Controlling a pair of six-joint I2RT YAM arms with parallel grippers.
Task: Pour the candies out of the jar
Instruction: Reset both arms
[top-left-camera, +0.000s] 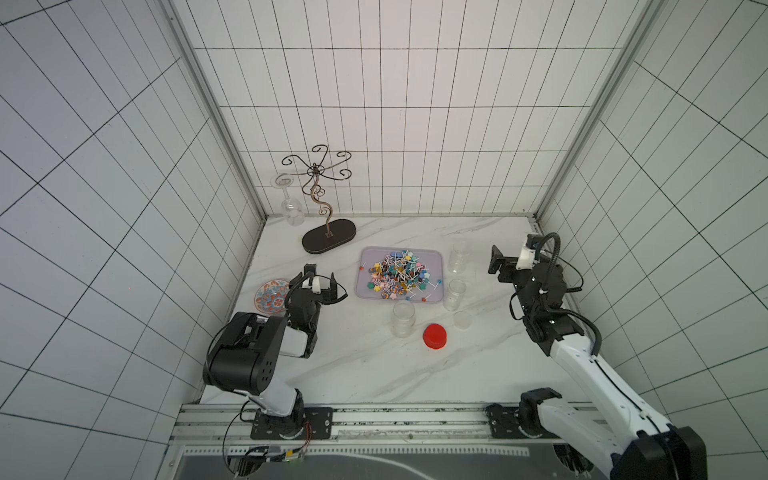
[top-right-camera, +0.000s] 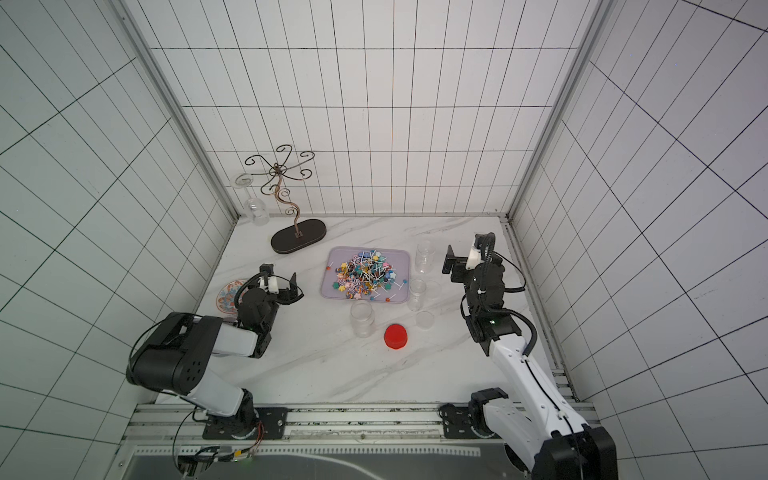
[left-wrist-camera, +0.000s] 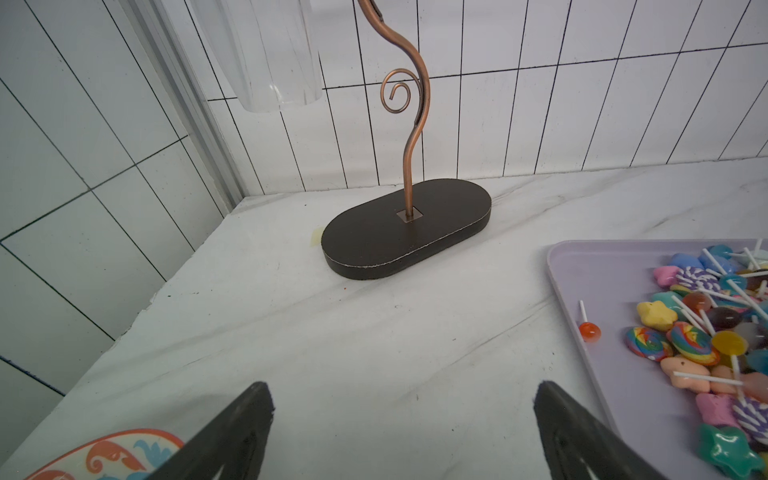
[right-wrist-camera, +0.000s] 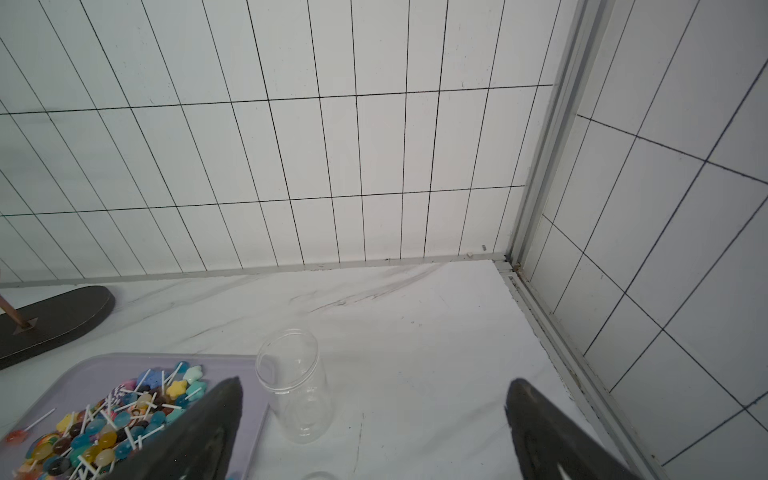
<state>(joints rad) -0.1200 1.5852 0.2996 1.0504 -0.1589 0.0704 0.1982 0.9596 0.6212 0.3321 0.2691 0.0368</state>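
Note:
The candies (top-left-camera: 397, 276) (top-right-camera: 365, 276) lie heaped on a lilac tray (top-left-camera: 365, 296) at the middle of the marble table; they also show in the left wrist view (left-wrist-camera: 706, 332) and the right wrist view (right-wrist-camera: 104, 424). Three clear jars stand upright, uncapped and empty: one right of the tray (top-left-camera: 460, 257) (right-wrist-camera: 293, 386), one at its near right corner (top-left-camera: 454, 294), one in front of it (top-left-camera: 403, 319). My left gripper (top-left-camera: 321, 277) (left-wrist-camera: 403, 415) hangs open left of the tray, holding nothing. My right gripper (top-left-camera: 513, 251) (right-wrist-camera: 374, 411) is open right of the far jar, apart from it.
A red lid (top-left-camera: 434, 336) and a clear lid (top-left-camera: 462, 320) lie near the front jars. A copper scroll stand on a dark oval base (top-left-camera: 329, 235) holds a hanging wine glass (top-left-camera: 291, 208) at the back left. A patterned plate (top-left-camera: 270, 296) sits beside the left arm.

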